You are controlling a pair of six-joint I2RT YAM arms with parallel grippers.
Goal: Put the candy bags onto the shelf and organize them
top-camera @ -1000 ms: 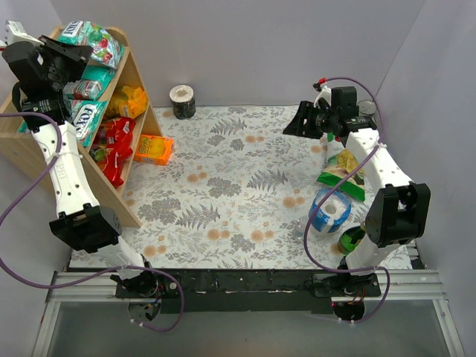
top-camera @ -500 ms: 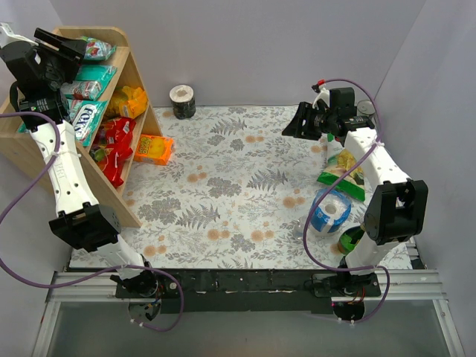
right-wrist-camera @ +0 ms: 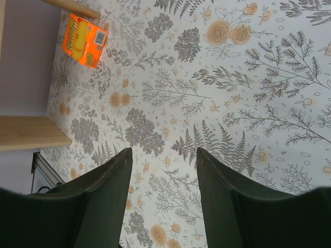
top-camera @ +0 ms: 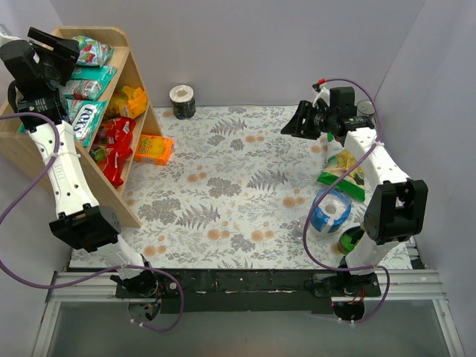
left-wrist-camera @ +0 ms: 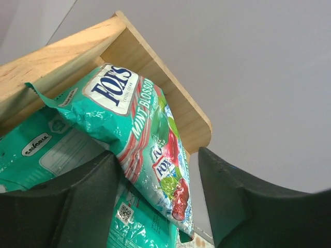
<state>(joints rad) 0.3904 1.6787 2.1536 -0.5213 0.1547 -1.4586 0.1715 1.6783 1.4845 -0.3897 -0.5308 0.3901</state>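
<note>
The left end effector (left-wrist-camera: 155, 155) is up at the top of the wooden shelf (top-camera: 123, 197). Its two fingers (left-wrist-camera: 67, 201) are spread wide apart and hold nothing. In the left wrist view a mint Fox's candy bag (left-wrist-camera: 137, 129) shows between them. This bag lies on the top step of the shelf and leans over another teal bag (left-wrist-camera: 57, 155) under it. I cannot tell if the fingers touch the mint bag.

From above, more candy bags sit on the lower steps. There is a big teal Fox's bag (top-camera: 88, 119), a yellow bag (top-camera: 132, 100) at the right end, and red bags (top-camera: 115, 134) lower down. One orange packet (top-camera: 154, 149) is not on the shelf. It lies flat on the flowery surface (top-camera: 238, 186), just beside the shelf.

The right end effector (top-camera: 296, 120) hangs over the far right part of the surface, well apart from the shelf. Its fingers (right-wrist-camera: 103, 196) are spread too, with only the flowery surface showing between them.

Near the right arm lie a green-and-white snack bag (top-camera: 341, 169) and a blue-and-white roll (top-camera: 331, 210). A small tape roll (top-camera: 182, 100) stands by the back wall.
</note>
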